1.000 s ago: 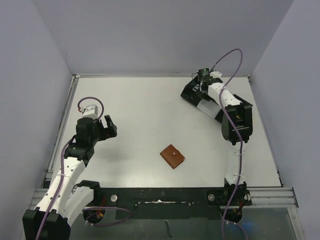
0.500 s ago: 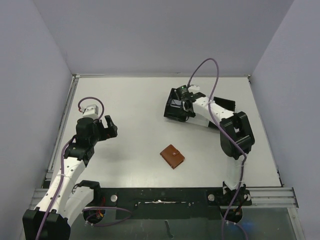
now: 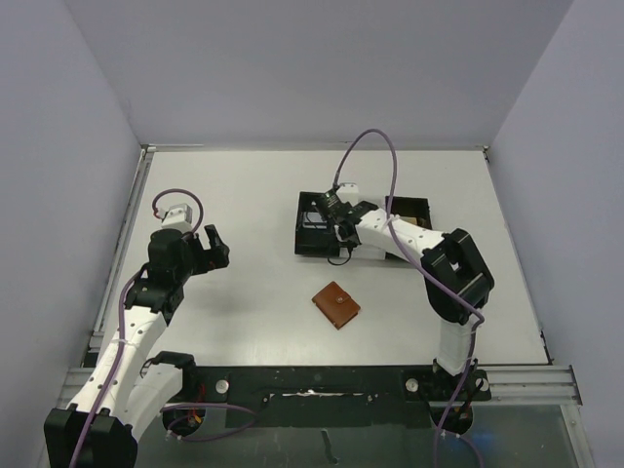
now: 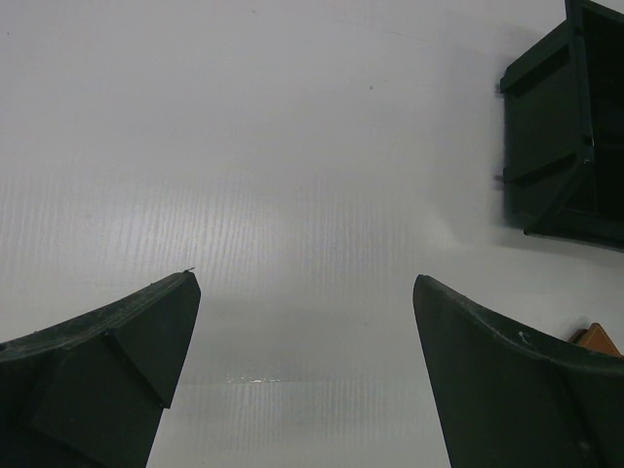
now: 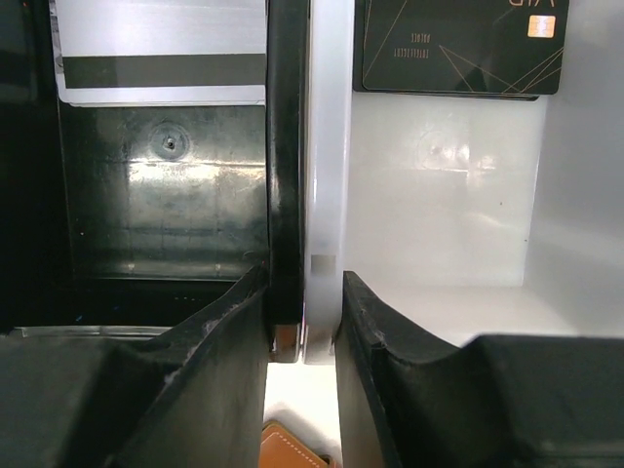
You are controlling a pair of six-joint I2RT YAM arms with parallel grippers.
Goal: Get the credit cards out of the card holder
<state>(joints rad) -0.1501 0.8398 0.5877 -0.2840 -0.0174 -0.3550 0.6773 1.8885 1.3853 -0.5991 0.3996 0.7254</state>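
The card holder (image 3: 335, 305), a small brown leather wallet, lies closed on the table in front of the middle. One corner of it shows in the right wrist view (image 5: 292, 444) and in the left wrist view (image 4: 597, 336). My right gripper (image 3: 337, 234) (image 5: 304, 278) is shut on the dividing wall of the black-and-white tray (image 3: 304, 219) (image 5: 288, 146). Inside the tray, a white card with a black stripe (image 5: 161, 54) lies in the black compartment and a black card (image 5: 453, 44) in the white one. My left gripper (image 3: 216, 249) (image 4: 304, 278) is open at the left, holding nothing.
The tray (image 4: 556, 146) sits behind the card holder, right of centre, with the right arm stretched over it. Purple-grey walls enclose the table on three sides. A metal rail (image 3: 122, 244) runs along the left edge.
The right arm has dragged the tray from the back right toward the table's middle, with its jaws closing tighter on the wall. The left arm and the card holder have not moved.
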